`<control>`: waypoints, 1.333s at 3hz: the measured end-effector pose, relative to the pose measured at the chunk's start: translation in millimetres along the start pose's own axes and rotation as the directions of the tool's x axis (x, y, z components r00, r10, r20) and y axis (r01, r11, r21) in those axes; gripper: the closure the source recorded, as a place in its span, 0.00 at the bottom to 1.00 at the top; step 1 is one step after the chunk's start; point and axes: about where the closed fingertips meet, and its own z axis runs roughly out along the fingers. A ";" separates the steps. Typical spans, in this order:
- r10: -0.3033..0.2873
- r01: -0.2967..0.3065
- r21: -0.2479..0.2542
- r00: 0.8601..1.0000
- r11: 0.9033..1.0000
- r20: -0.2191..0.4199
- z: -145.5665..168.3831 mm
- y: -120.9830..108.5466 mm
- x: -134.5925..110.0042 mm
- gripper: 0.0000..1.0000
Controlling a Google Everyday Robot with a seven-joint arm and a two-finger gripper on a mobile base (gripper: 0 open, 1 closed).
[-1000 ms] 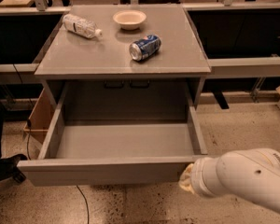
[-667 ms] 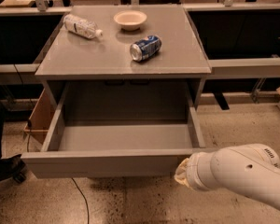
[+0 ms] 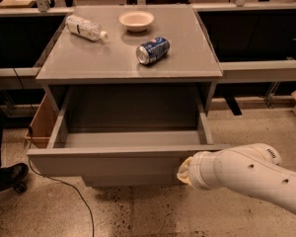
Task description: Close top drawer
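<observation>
The top drawer (image 3: 103,163) of the grey cabinet stands pulled out towards me. Its flat handleless front panel runs across the lower middle of the camera view, and its grey inside (image 3: 133,138) holds nothing I can see. My gripper (image 3: 184,171) is at the end of the white arm that comes in from the lower right. It is up against the right part of the drawer's front panel. The lower drawers are mostly hidden behind the open drawer.
On the cabinet top (image 3: 113,63) lie a plastic bottle (image 3: 85,27) on its side, a white bowl (image 3: 136,19) and a blue can (image 3: 153,50) on its side. A cardboard box (image 3: 42,125) stands left of the cabinet. A cable (image 3: 74,191) and a dark shoe (image 3: 7,177) are on the floor at left.
The drawer's front panel has moved back towards the cabinet, so less of the drawer sticks out. My arm has moved forward and left along with it.
</observation>
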 end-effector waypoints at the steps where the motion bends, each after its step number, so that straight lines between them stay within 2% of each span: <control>1: 0.004 -0.005 0.054 1.000 0.999 0.016 12.8 -28.1 -3.8 1.00; 2: 0.003 -0.004 0.062 1.000 0.998 0.018 14.0 -31.8 -3.9 1.00; 3: -0.002 -0.001 0.099 1.000 0.995 0.027 21.9 -53.4 -6.2 1.00; 4: -0.017 0.017 0.017 1.000 1.000 0.020 32.7 -59.9 -10.5 1.00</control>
